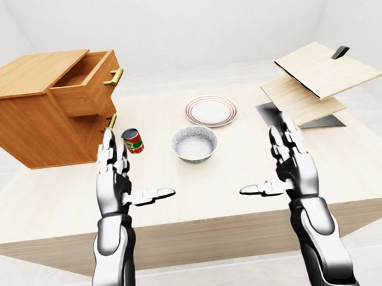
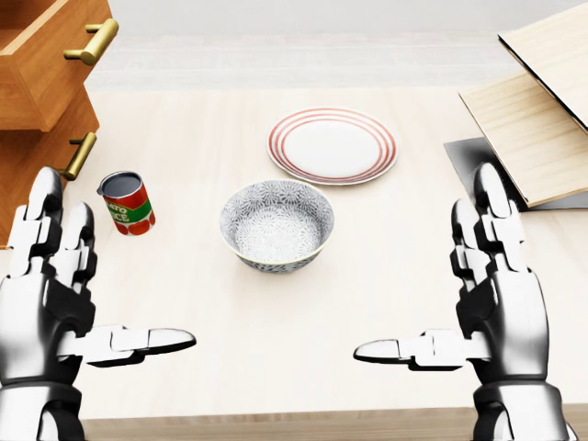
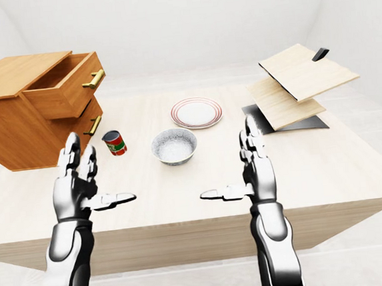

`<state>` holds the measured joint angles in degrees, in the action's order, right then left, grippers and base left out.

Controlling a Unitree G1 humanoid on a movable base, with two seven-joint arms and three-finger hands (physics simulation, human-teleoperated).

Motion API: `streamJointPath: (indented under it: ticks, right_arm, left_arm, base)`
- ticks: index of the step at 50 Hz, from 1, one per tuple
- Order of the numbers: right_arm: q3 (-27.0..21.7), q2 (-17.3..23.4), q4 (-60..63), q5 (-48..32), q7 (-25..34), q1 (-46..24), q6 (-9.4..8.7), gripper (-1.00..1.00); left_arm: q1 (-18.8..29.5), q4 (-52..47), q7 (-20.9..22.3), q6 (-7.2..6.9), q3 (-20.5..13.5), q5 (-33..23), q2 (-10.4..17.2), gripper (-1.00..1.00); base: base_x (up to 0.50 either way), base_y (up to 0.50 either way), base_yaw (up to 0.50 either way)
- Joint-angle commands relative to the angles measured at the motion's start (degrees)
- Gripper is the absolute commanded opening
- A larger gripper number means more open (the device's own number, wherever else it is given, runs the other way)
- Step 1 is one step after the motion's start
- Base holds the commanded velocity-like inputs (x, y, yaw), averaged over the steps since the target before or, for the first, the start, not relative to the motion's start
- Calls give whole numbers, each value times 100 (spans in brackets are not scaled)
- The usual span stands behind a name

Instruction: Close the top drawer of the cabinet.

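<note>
On the pale wooden table (image 2: 386, 248) in the head view, a red and green can (image 2: 127, 203) carries white lettering too small to read, beside a patterned bowl (image 2: 277, 223) and a red-ringed plate (image 2: 333, 145). In the left-eye view, white walls surround the table; the cabinet (image 1: 31, 117) stands at the left, its top drawer (image 1: 89, 83) pulled out, up and left of the left hand (image 1: 116, 179), fingers spread, touching nothing. In the right-eye view, the right hand (image 3: 252, 168) hovers open, well apart from the drawer
</note>
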<state>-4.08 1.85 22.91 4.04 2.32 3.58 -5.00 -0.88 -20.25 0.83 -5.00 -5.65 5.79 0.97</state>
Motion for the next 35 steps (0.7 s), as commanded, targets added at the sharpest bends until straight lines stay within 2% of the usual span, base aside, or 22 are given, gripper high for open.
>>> streamJointPath:
  ticks: [1, 3, 6, 15, 35]
  right_arm:
    - [-203, 96, 1244, 39, 17, -80, 0, 100]
    - [-266, 139, 1652, 78, 56, -224, 0, 100]
    - [-597, -81, 1742, 508, -61, -382, 0, 100]
    - [-568, 81, 1902, 462, -105, -412, 0, 100]
    - [-664, 145, 1847, 477, -115, -490, 0, 100]
  left_arm:
    - [171, -1215, -191, 0, -57, 223, 114, 100]
    - [229, -1402, -215, 0, -114, 270, 137, 100]
    - [194, -1242, -173, 0, -170, 215, 147, 100]
    - [291, -1785, -208, 0, -198, 265, 169, 100]
    - [272, -1846, -277, 0, -152, 174, 122, 100]
  base:
    - [0, 0, 0]
    - [0, 0, 0]
    - [0, 0, 0]
    - [0, 0, 0]
    - [0, 0, 0]
